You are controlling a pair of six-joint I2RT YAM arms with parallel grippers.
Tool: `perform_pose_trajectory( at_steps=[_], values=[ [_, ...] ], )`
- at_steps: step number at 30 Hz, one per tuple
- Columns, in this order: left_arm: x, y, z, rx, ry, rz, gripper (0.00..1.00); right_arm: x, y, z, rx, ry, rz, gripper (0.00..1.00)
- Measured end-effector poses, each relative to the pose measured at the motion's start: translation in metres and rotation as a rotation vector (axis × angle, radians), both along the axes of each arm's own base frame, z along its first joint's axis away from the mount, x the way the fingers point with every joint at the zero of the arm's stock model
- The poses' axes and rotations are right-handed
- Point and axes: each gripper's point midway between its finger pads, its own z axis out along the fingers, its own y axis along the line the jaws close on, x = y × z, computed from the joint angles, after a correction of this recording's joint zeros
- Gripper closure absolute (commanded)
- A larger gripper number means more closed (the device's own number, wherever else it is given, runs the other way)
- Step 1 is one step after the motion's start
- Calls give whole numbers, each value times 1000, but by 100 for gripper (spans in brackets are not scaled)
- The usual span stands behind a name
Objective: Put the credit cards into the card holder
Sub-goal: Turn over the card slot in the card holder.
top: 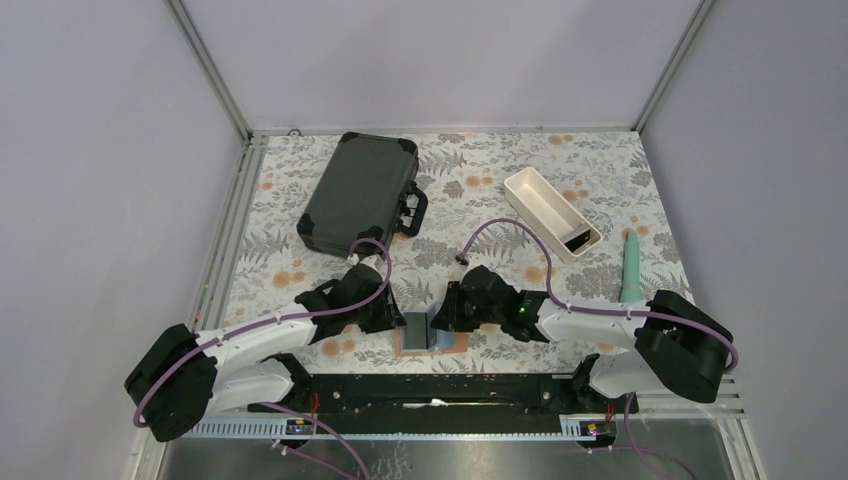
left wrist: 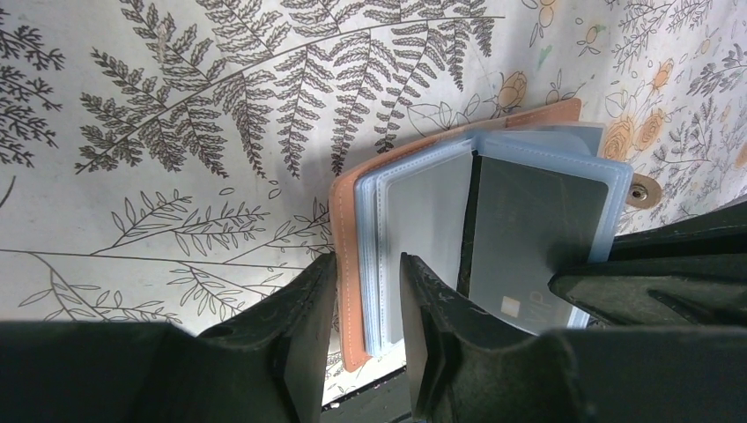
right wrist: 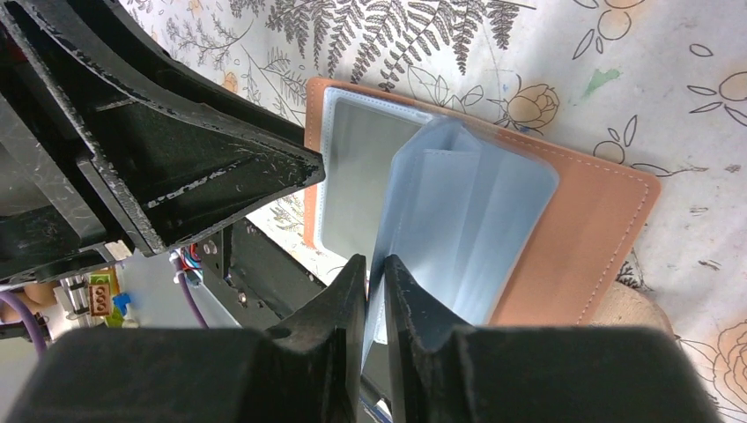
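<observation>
The card holder (top: 420, 332) lies open at the near edge of the bench (top: 480, 180), between the two arms, with its tan cover down and its pale blue sleeves fanned up. The left end effector (left wrist: 368, 264) is closing on the tan cover's edge and the first few sleeves, to pin that side. The right end effector (right wrist: 374, 264) is pinched on one upright sleeve leaf, holding it apart from the rest. In the left wrist view a dark credit card (left wrist: 528, 229) with a chip mark appears to sit inside a sleeve — so at least one card looks placed, though whether it is fully home cannot be told. Greyish panels in neighbouring sleeves may be further cards, but that is unclear. No loose card shows on the bench in the top view, either by the black hard case (top: 355, 190) or by the white tray (top: 545, 200) — so the task seems well along, with only seating this card plainly left.
</observation>
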Motion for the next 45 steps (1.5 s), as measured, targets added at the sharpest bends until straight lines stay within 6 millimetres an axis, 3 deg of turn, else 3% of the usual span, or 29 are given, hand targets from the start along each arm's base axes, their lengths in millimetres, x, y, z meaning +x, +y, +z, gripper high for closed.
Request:
perform_pose_trajectory(
  at_steps=[25,35,43,45],
  values=[
    [1,-7,5,-40,-1,-9,69,-3,14,7,51,-8,36,62],
    [1,-9,6,-46,-5,-10,69,-2,17,9,66,-12,33,77],
    [1,-9,7,-46,-6,-9,68,-1,19,10,73,-14,31,100],
    [2,-9,8,-49,-10,-9,67,-1,19,10,73,-11,29,100]
  ],
)
